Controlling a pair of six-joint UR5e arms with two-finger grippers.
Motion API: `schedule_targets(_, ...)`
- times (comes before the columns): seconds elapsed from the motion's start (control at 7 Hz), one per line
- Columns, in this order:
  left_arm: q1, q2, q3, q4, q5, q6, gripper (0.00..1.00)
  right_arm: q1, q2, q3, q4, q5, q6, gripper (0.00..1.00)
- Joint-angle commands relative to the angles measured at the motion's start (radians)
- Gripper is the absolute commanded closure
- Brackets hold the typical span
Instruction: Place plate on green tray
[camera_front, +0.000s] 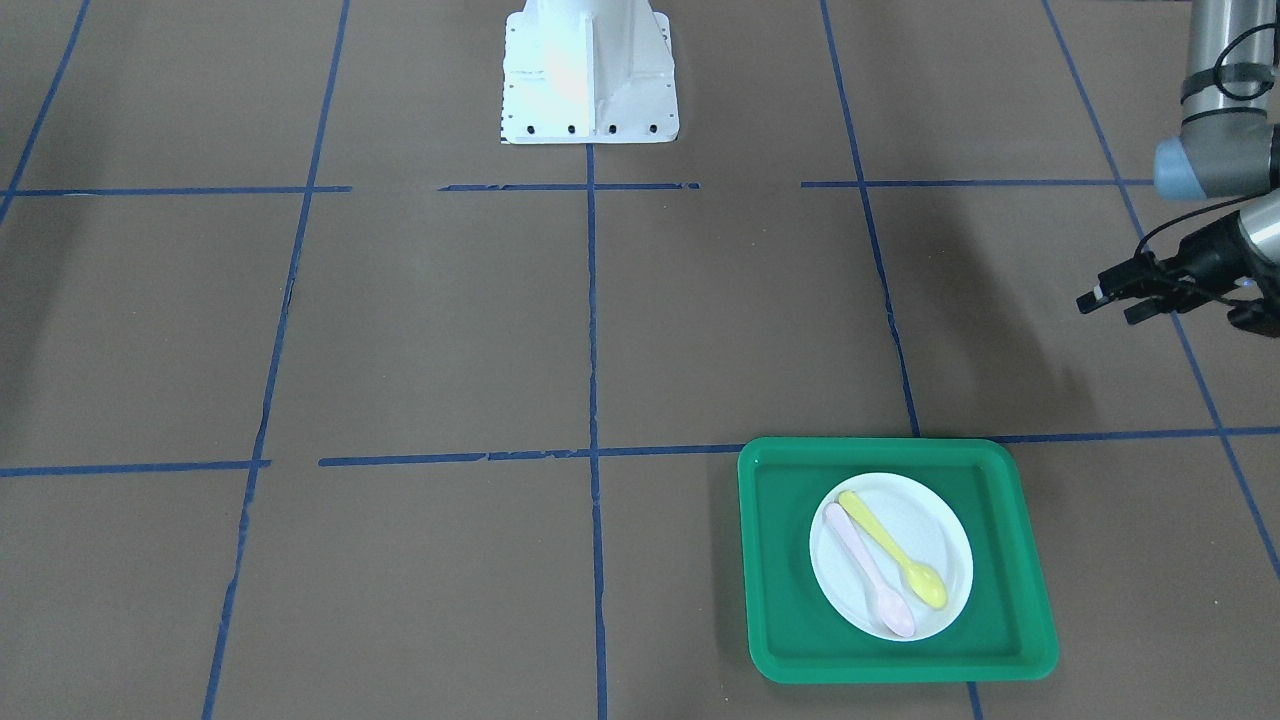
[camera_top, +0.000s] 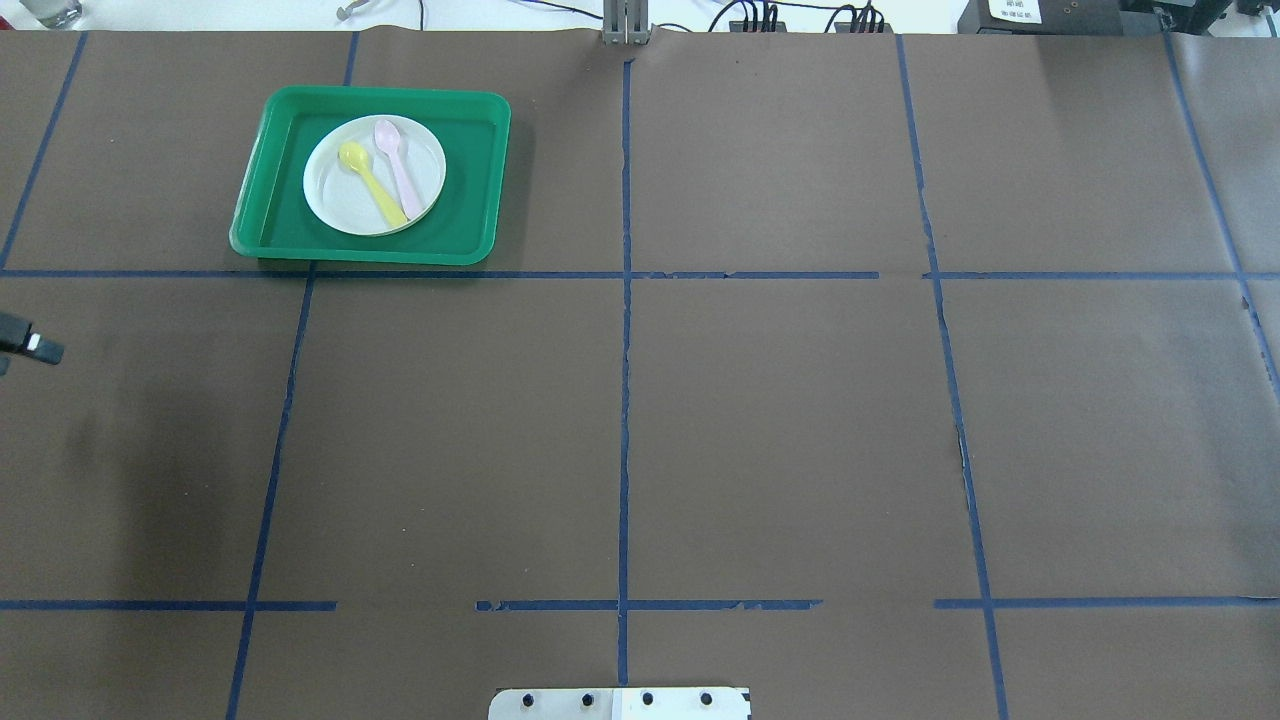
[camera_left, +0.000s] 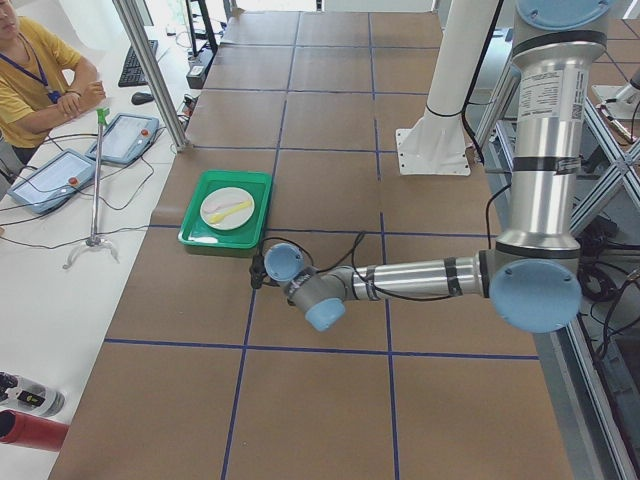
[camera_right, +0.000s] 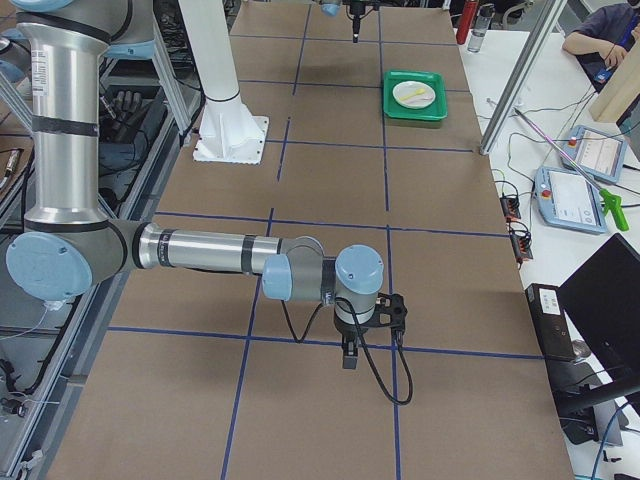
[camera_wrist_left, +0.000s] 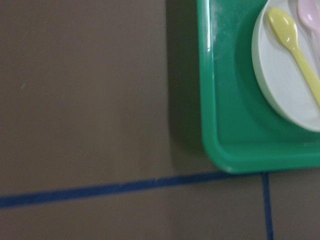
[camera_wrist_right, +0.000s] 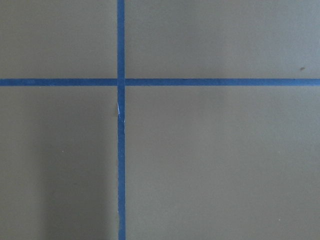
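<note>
The white plate (camera_front: 935, 525) lies inside the green tray (camera_front: 780, 560), near its middle, with a pale pink spoon (camera_front: 868, 572) and a yellow spoon (camera_front: 888, 548) on it. In the overhead view the tray (camera_top: 470, 180) and plate (camera_top: 332, 190) are at the far left. My left gripper (camera_front: 1112, 306) is open and empty, well back from the tray on the robot's side. The left wrist view shows a tray corner (camera_wrist_left: 225, 100) and part of the plate (camera_wrist_left: 280, 75). My right gripper (camera_right: 350, 352) hovers far from the tray; it is open.
The table is covered in brown paper with blue tape lines (camera_top: 625, 300). The white robot base (camera_front: 588, 75) stands at the table's robot side. Operators, control pendants (camera_left: 50, 175) and a metal post (camera_left: 150, 70) are beyond the far edge.
</note>
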Motion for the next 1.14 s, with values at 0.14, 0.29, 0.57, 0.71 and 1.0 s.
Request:
schedule_targets(0.14,-0.01,0.194,-0.049,0.005,0.085,0.213,0.0,0.0,0.001,0.001,0.0,0.0,0.0,0.0)
schedule_targets(0.29,-0.013,0.201,-0.046,0.041,0.1,0.276,0.0,0.0,0.001,0.001,0.0,0.0,0.0,0.0)
schedule_targets(0.57,-0.104,0.192,-0.051,0.241,0.152,0.507,0.0,0.0,-0.001,0.001,0.0,0.0,0.0,0.0)
schedule_targets(0.71,-0.172,0.191,-0.052,0.321,0.166,0.586,0.0,0.0,-0.001,0.001,0.0,0.0,0.001,0.0)
schedule_targets(1.0,-0.277,0.095,-0.059,0.548,0.195,0.649,0.0,0.0,-0.001,0.001,0.0,0.0,0.0,0.0)
